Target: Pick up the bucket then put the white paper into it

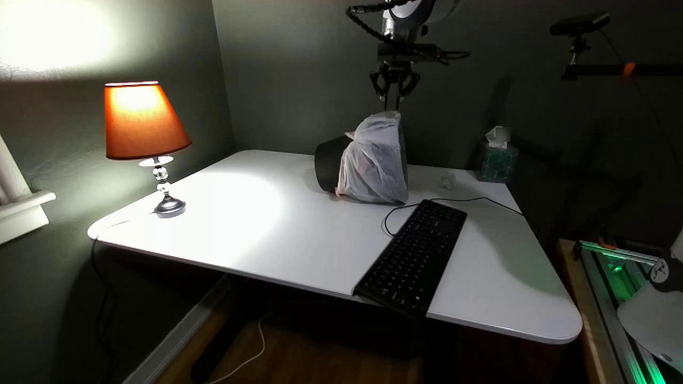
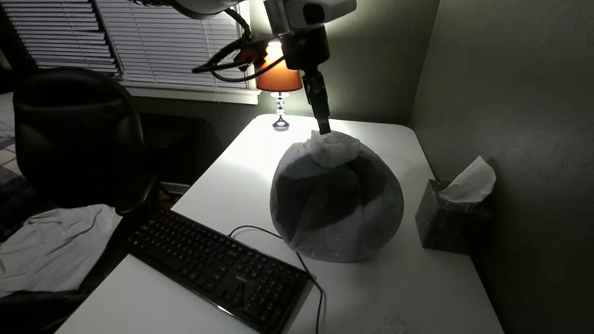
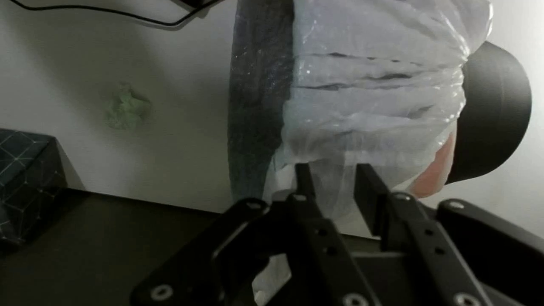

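Note:
The dark bucket (image 1: 329, 164) lies on its side on the white desk, with a crinkly white bag (image 1: 375, 160) over its rim. Its mouth shows in an exterior view (image 2: 336, 218), and the bag fills much of the wrist view (image 3: 374, 97). A crumpled white paper (image 1: 447, 181) lies on the desk off the bucket's mouth; it also shows in the wrist view (image 3: 127, 108). My gripper (image 1: 392, 106) points down just above the upper rim. In the wrist view the fingers (image 3: 332, 170) stand apart with no object visibly held; whether they touch the bag I cannot tell.
A black keyboard (image 1: 413, 256) with a cable lies in front of the bucket and overhangs the desk edge. A tissue box (image 1: 498, 160) stands at the desk's back edge. A lit lamp (image 1: 144, 122) stands at the far end. Walls are close behind the desk.

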{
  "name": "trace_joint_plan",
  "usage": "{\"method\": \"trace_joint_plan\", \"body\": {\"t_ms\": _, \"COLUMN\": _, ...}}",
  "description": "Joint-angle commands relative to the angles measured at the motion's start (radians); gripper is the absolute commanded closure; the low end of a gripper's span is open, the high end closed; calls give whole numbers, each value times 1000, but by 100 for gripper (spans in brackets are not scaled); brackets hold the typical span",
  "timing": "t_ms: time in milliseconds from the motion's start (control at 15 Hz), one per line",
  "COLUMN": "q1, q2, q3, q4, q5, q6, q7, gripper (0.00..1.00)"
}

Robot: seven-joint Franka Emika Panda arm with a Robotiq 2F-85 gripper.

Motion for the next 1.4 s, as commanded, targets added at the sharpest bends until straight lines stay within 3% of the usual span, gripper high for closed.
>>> {"method": "trace_joint_plan", "body": {"t_ms": 0, "q1": -27, "q2": -74, "q3": 13, "q4": -60, "q5": -19, "q6": 11, "q7": -34, "gripper": 35}}
{"method": "trace_joint_plan", "body": {"t_ms": 200, "q1": -71, "q2": -106, "q3": 18, "q4": -94, "q5": 99, "q6": 44, "q7": -128, "gripper": 11}}
{"method": "trace_joint_plan", "body": {"t_ms": 333, "q1": -103, "q2": -114, "q3": 14, "q4": -110, "q5": 215, "q6": 63, "q7": -204, "gripper": 0}}
{"method": "trace_joint_plan", "body": {"t_ms": 467, "q1": -137, "q2": -110, "q3": 12, "q4": -118, "q5": 364, "q6": 60, "q7": -319, "gripper": 0}}
{"method": "trace_joint_plan", "body": {"t_ms": 533, "q1": -115, "q2": -85, "q3": 11, "q4": -67, "q5": 254, "q6": 31, "q7": -228, "gripper": 0}}
{"method": "trace_joint_plan", "body": {"t_ms": 933, "q1": -127, "q2": -71, "q3": 12, "q4": -58, "q5": 271, "q6": 39, "q7": -251, "gripper": 0}}
{"method": "trace_joint_plan", "body": {"t_ms": 1333, "q1": -202, "q2": 23, "q3": 16, "q4": -2, "q5": 524, "q6": 5, "q7": -473, "gripper": 0}}
